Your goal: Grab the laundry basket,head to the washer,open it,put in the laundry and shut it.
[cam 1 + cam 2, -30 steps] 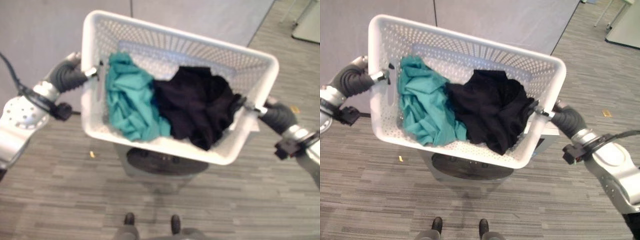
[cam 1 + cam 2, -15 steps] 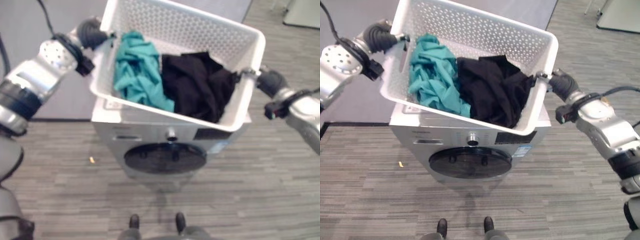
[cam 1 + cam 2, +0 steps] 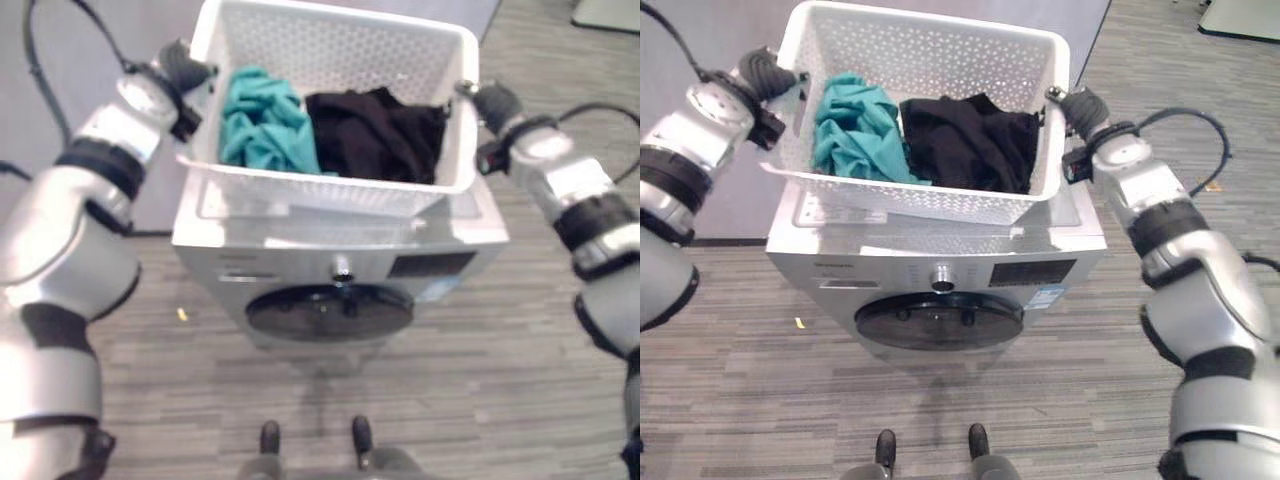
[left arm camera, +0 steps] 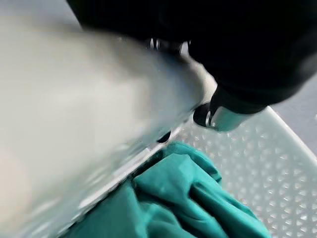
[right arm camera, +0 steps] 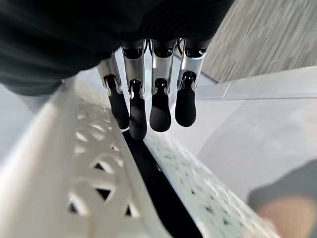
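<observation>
The washer is now seen whole below the basket, where a second ago only part of its front was seen under the raised basket; the basket is now moved forward onto, or just above, the washer's top, contact not being clear. From this it is judged that the carrying and walking steps are finished and that setting down and opening the door come next. The round dark door, at 6 o'clock from the basket, is seen closed. Inside the basket a teal cloth is lain at 9 o'clock and a black cloth at 3 o'clock, the two touching. The basket's left rim is gripped by the left hand, and its right rim is hooked by the curled fingers of the right hand. A label and panel markings are seen on the washer's front, but nothing can be read
</observation>
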You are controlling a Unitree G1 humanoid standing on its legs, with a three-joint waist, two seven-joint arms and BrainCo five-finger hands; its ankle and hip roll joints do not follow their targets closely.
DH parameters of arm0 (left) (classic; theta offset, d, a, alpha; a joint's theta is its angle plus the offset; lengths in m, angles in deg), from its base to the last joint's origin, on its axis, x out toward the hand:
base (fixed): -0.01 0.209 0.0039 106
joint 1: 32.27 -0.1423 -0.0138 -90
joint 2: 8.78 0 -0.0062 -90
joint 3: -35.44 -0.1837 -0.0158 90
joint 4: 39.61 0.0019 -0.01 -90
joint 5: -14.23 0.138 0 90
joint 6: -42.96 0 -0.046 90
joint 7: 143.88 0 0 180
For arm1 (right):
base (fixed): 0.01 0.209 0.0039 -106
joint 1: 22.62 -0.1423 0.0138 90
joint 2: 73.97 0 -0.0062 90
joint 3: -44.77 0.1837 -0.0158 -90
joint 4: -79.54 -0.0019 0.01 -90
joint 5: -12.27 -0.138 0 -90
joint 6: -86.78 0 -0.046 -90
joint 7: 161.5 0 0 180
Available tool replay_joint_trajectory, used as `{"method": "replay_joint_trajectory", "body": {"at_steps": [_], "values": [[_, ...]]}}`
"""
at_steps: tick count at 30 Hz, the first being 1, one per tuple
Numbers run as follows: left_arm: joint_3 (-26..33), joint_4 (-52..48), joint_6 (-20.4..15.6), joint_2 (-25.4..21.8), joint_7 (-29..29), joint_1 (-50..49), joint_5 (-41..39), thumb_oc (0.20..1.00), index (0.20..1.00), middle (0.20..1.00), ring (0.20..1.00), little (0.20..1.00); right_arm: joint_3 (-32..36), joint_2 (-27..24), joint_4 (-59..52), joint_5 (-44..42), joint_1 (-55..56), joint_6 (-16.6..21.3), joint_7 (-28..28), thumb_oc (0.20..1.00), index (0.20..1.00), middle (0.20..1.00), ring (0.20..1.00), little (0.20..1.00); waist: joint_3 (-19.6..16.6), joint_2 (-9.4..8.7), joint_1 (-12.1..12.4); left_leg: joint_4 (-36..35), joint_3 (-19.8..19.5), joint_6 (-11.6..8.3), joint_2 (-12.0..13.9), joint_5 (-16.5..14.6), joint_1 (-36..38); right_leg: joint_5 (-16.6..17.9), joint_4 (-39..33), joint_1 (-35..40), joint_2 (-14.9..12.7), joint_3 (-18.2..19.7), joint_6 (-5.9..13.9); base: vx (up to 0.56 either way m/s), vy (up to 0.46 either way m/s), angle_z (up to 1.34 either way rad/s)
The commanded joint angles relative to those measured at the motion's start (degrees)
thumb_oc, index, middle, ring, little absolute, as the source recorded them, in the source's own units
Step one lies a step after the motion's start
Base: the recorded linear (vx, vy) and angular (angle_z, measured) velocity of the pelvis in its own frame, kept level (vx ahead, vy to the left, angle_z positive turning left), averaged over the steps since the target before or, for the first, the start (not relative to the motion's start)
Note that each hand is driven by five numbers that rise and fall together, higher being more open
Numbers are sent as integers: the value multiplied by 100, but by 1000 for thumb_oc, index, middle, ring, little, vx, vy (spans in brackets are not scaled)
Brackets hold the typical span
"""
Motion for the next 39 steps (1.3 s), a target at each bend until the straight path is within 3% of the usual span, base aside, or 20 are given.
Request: {"method": "replay_joint_trajectory", "body": {"at_steps": [1, 9, 15, 21, 22, 23, 24, 25, 26, 39], "values": [[-229, 541, -341, 381, -61, 1556, 297, 200, 200, 200, 200, 200, 12, 239, 959, 431, -1115, 5, 242, 200, 200, 200, 200, 200, 159, 206, 193, 147, -26, 77, 357, -239, 253, -210, 590, -380, -265, -163, 376, 0, 0, 0], [17, 1001, -241, 1290, -186, 1474, 724, 200, 200, 200, 200, 200, -175, 761, 2338, 1299, -1883, -160, 190, 200, 200, 200, 200, 200, 268, 237, 171, 150, -64, 80, 320, -197, 155, -191, 644, -511, -264, -129, 355, -7, -1, 1], [365, 1079, -179, 2133, -393, 1359, 976, 200, 200, 200, 200, 200, -245, 785, 2792, 1546, -2076, -284, 89, 200, 200, 200, 200, 200, 341, 290, 203, 125, -164, 97, 261, -172, 81, -191, 651, -556, -295, -178, 334, -6, -14, 5], [661, 1139, -112, 2541, -531, 1294, 1025, 200, 200, 200, 200, 200, -394, 725, 3018, 1791, -2201, -394, -28, 200, 200, 200, 200, 200, 437, 320, 276, 135, -254, 105, 216, -156, -25, -177, 638, -606, -322, -244, 305, -28, -44, 10], [774, 1174, -98, 2608, -581, 1297, 985, 1000, 1000, 1000, 1000, 1000, -414, 678, 3025, 1779, -2286, -411, -28, 200, 200, 200, 200, 200, 477, 344, 304, 128, -291, 104, 191, -132, -95, -160, 617, -648, -341, -268, 300, -52, -56, 17], [803, 1174, -100, 2629, -581, 1273, 961, 1000, 1000, 1000, 1000, 1000, -415, 666, 3035, 1763, -2289, -416, -46, 200, 200, 200, 200, 200, 491, 354, 315, 120, -296, 105, 189, -117, -120, -158, 616, -660, -347, -282, 296, -53, -49, 7], [834, 1173, -106, 2657, -574, 1259, 924, 1000, 1000, 1000, 1000, 1000, -397, 672, 3030, 1721, -2308, -427, -53, 263, 263, 263, 263, 263, 499, 369, 323, 103, -315, 106, 190, -100, -139, -157, 614, -677, -350, -288, 297, -36, -24, 3], [854, 1156, -114, 2688, -599, 1276, 881, 1000, 1000, 1000, 1000, 1000, -411, 665, 3050, 1703, -2345, -436, -49, 768, 768, 768, 768, 768, 510, 375, 326, 90, -325, 100, 186, -80, -162, -154, 614, -696, -356, -301, 296, -34, -22, 4], [866, 1156, -117, 2690, -597, 1273, 857, 1000, 1000, 1000, 1000, 1000, -434, 654, 3066, 1710, -2368, -432, -50, 1000, 1000, 1000, 1000, 1000, 512, 383, 331, 79, -331, 97, 184, -64, -184, -152, 620, -715, -359, -315, 294, -31, -25, 13], [883, 1141, -114, 2819, -625, 1556, 756, 1000, 1000, 1000, 1000, 1000, -474, 918, 3141, 1562, -2458, -436, -113, 1000, 1000, 1000, 1000, 1000, 493, 366, 381, 50, -415, 101, 209, -62, -202, -207, 663, -716, -337, -415, 268, -5, -17, 4]]}}
